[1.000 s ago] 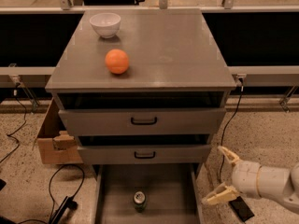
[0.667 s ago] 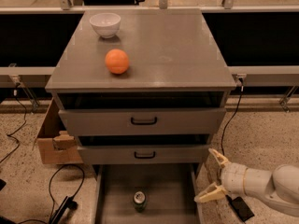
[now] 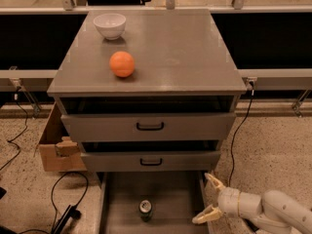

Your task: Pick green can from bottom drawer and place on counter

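Since the earlier frames, the gripper [image 3: 204, 199] has shifted left, from over the floor to the right wall of the bottom drawer [image 3: 170, 194]; nothing else has changed position. Jaws: spread wide apart, holding nothing, pointing left, one finger toward the far side and one toward the near side. The near fingertip lies over the right edge of the drawer tray; the far fingertip lies just beside the right wall. The white arm [image 3: 278, 211] extends from the gripper to the right, out of view at the near right corner.

Green can [image 3: 146, 209]: upright on the floor of the bottom drawer, near the middle of the tray, left of the gripper and clear of it. The bottom drawer is pulled fully out toward the near side.

Above it, the middle drawer [image 3: 151, 161] and top drawer [image 3: 148, 126] are each slightly open, each with a black handle.

Counter [image 3: 180, 48]: carries an orange ball [image 3: 122, 64] left of centre and a white bowl [image 3: 109, 25] at the far left corner, apart from each other.

Left of the cabinet, a cardboard box [image 3: 50, 147] sits on the speckled floor [image 3: 273, 145], with black cables [image 3: 66, 186] near it
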Controlling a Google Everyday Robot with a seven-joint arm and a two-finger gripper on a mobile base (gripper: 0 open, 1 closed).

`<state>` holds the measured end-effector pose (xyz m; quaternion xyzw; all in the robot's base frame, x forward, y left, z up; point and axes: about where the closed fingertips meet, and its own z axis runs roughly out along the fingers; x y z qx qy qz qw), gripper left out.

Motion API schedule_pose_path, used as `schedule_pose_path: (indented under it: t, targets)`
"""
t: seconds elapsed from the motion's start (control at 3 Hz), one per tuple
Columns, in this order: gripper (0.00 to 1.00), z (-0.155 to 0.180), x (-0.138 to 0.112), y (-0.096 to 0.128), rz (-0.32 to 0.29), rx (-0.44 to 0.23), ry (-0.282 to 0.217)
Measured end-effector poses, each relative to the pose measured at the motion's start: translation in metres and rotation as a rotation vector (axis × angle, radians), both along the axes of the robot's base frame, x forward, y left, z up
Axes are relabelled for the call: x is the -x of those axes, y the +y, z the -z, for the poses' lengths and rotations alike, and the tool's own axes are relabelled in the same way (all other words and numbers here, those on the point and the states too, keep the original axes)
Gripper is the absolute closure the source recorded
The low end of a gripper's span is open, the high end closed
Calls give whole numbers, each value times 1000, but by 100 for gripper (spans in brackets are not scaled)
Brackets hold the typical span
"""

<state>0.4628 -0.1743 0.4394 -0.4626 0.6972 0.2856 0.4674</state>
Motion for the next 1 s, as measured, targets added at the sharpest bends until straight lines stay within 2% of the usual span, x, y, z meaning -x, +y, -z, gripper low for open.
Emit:
schedule_pose_path:
  t: [0.33,0.67,1.0]
  targets:
    - [0,19,7,9,-1,-33,28]
    - [0,29,1,30,-58,-36,-1]
    - [0,71,-8,76,-131,-93,-1]
